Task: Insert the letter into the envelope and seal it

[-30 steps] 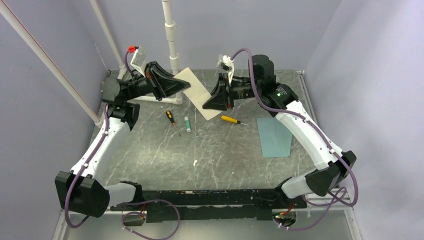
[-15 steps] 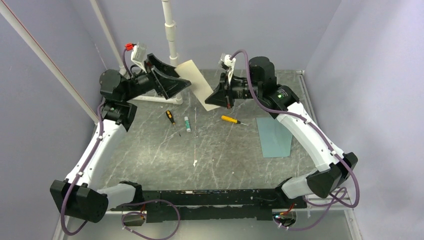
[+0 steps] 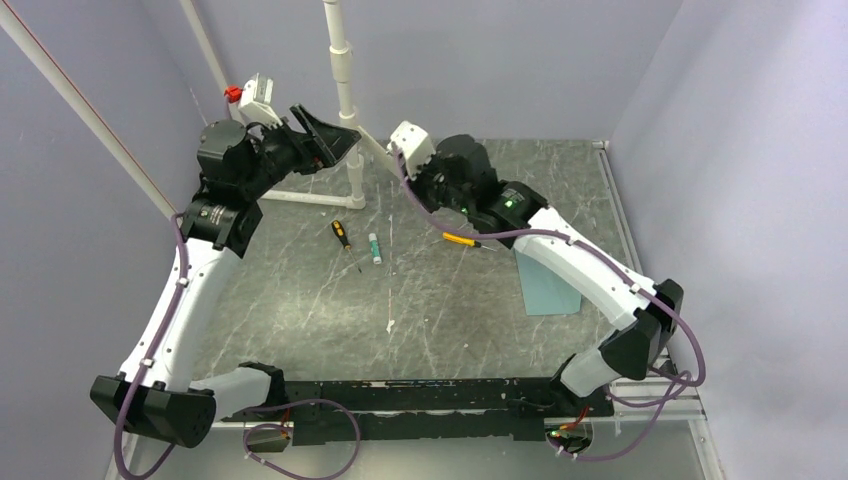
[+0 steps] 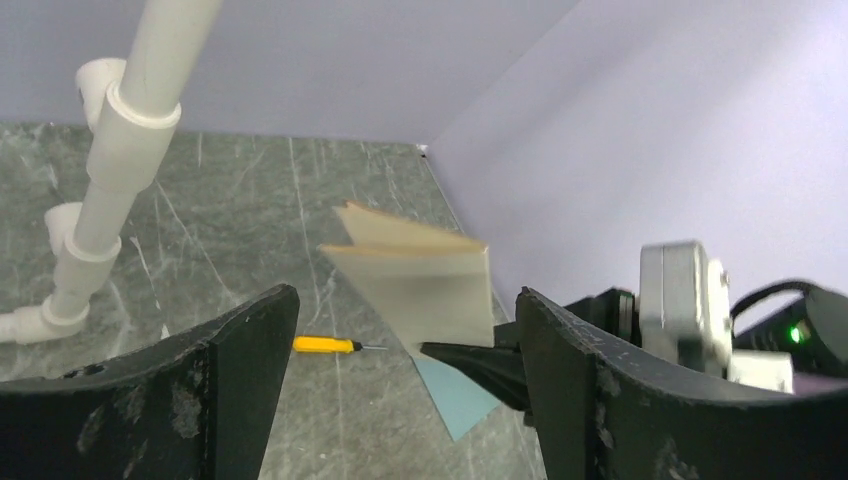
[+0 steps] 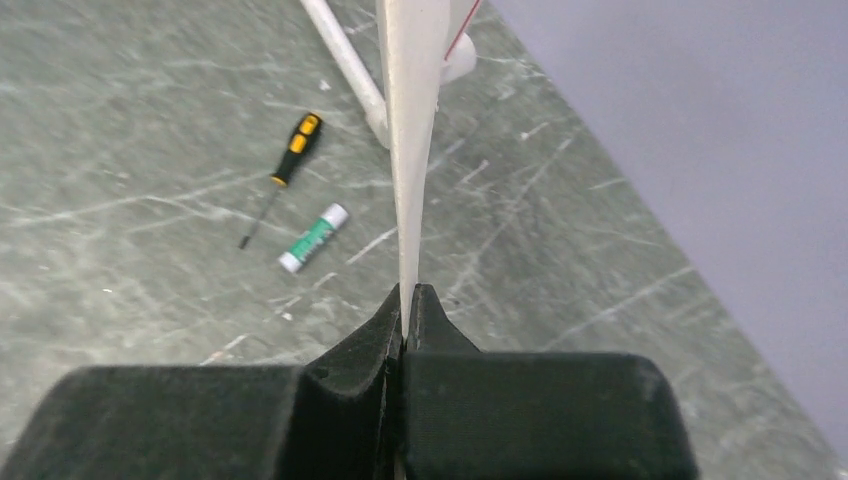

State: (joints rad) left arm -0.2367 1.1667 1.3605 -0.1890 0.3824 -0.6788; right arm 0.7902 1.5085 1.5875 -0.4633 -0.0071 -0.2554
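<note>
1. Letter [image 4: 420,285]: tan folded paper, crisp-edged, pinched upright off the table in my right gripper [image 5: 405,300], its black jaws pressed onto it.
2. Left gripper [image 4: 405,300]: I see jaws spread, empty.
3. Envelope [image 3: 550,275]: flat teal paper on veined grey table [image 3: 300,300], right side.

Top camera looks down over the table [image 3: 300,300]; both wrist cameras share the pipe [image 4: 120,150].

Light was soft and even, apparently from above; shadows on the table [image 3: 300,300] were faint. In the left wrist view the letter [image 4: 430,285] was blurred, and the wall [image 4: 600,120] behind it looked pale and flat.
</note>
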